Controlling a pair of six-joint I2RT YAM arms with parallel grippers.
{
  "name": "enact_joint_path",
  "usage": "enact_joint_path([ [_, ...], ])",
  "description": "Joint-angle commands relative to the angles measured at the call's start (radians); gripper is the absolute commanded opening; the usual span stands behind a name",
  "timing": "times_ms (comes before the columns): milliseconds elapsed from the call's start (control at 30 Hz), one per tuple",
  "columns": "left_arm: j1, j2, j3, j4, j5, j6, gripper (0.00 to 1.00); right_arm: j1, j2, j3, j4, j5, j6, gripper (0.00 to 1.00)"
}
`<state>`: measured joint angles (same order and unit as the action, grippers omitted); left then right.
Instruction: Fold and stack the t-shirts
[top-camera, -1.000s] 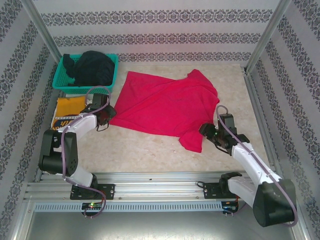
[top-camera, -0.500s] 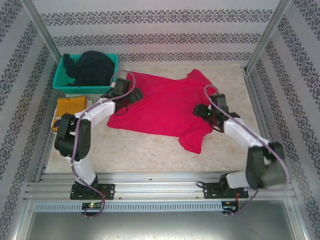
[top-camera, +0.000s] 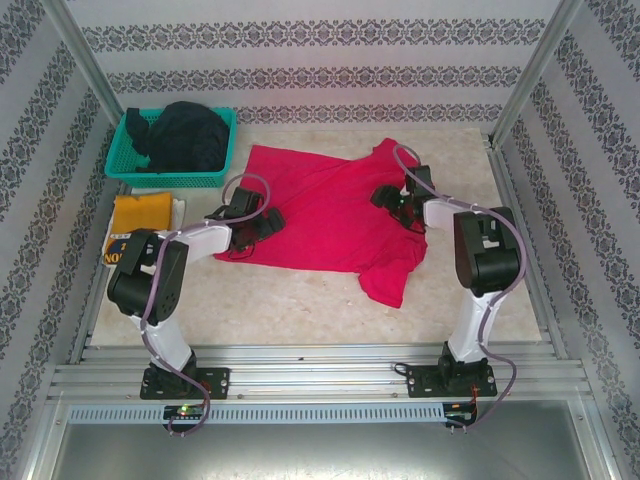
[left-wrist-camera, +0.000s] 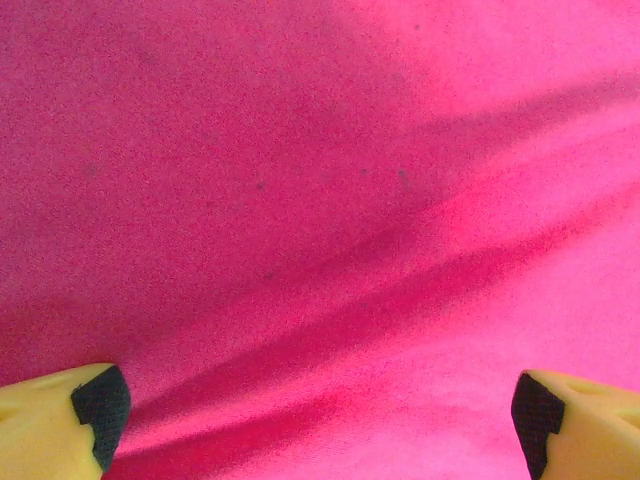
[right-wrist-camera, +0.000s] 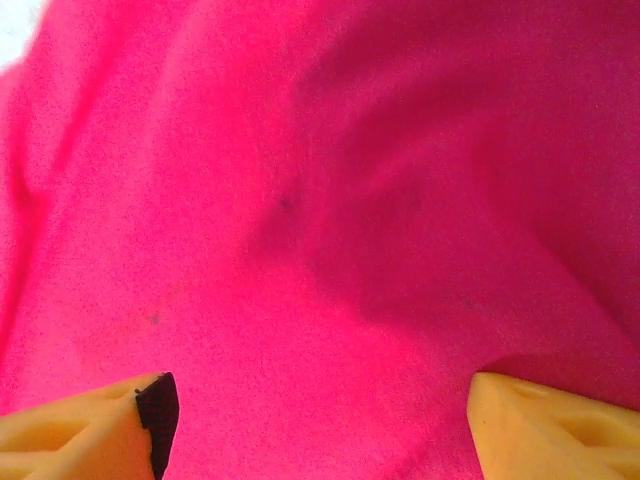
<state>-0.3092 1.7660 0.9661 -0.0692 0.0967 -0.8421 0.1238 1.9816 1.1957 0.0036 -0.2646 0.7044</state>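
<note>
Top external, basket (top-camera: 170, 179) near red t-shirt (top-camera: 330, 215)

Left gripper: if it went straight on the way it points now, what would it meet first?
The red t-shirt: its cloth lies right ahead of the left gripper, jaws open. Probably close, but depth is unclear.

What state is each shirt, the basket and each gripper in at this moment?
red shirt, spread on the table, unfolded, creased
yellow shirt, folded, flat by the table's left edge
dark shirts, bunched in the basket, unfolded
basket, upright, holding the dark shirts
left gripper, open over the red shirt
right gripper, open over the red shirt
</note>
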Motion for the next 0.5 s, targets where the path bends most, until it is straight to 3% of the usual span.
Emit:
enact_joint_path([
  [0,-0.024,-0.002,-0.079,-0.029,0.008,-0.073,1.0,-0.006,0.094,0.105,-0.047,-0.063,0.018,0.77],
  [233,-0.051,-0.069,-0.134,-0.013,-0.039,-0.127,1.0,0.009,0.214,0.319,-0.091,-0.094,0.01,0.79],
  [333,-0.051,-0.121,-0.103,-0.054,-0.098,-0.09,1.0,0.013,0.169,0.34,-0.089,-0.083,-0.027,0.8],
  [467,-0.042,-0.173,-0.109,-0.019,-0.103,-0.082,1.0,0.016,0.001,0.233,-0.057,-0.015,-0.1,0.81],
])
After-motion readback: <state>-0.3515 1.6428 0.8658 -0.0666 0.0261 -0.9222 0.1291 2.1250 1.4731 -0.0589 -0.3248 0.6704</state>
